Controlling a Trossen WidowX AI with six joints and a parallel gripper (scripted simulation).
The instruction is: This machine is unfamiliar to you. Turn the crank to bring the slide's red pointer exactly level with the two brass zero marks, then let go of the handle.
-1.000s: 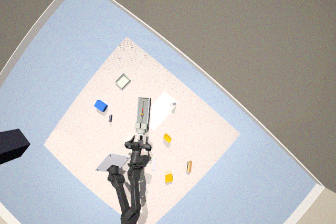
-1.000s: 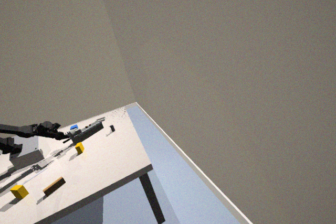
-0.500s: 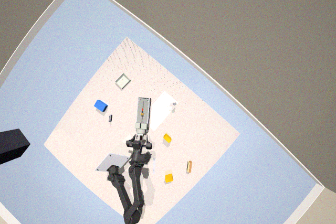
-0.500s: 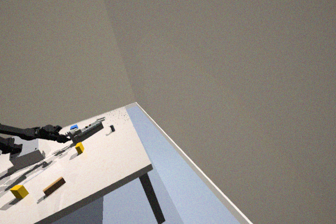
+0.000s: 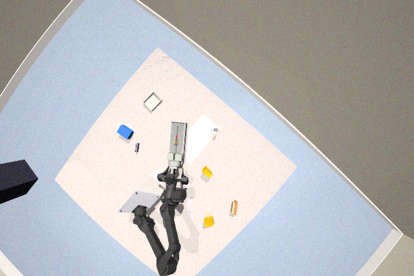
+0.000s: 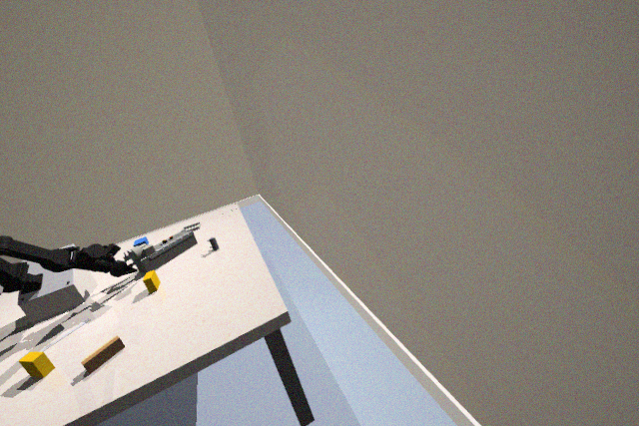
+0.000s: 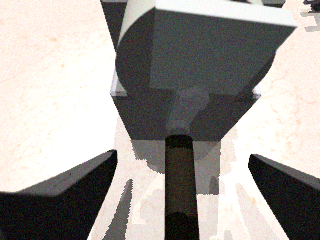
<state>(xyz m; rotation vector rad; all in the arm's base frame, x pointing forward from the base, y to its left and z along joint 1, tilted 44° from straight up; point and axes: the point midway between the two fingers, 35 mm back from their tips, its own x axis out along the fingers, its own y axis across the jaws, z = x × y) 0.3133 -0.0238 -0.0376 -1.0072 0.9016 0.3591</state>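
The grey machine [image 5: 180,130] [image 6: 173,248] lies beyond the arm. Its red pointer [image 5: 176,137] shows in the top view a little beyond the brass marks [image 5: 175,142], toward the far end of the slide; it is not level with them. The pointer and marks are out of the wrist view. The pale crank hub [image 5: 174,157] [image 7: 215,55] is at the machine's near end. Its dark handle [image 7: 181,195] sticks out toward the wrist camera. My gripper [image 5: 174,169] [image 7: 182,157] is open, one finger on each side of the handle, with visible gaps. Its grip depth is hard to tell.
A blue block [image 5: 125,132] [image 6: 141,241] and a small dark object [image 5: 136,147] lie left of the machine. Yellow blocks [image 5: 207,172] [image 5: 208,221] and a brown block [image 5: 234,207] [image 6: 103,354] lie right. A shallow tray [image 5: 157,96] is beyond; a grey panel [image 5: 136,201] is beside the arm.
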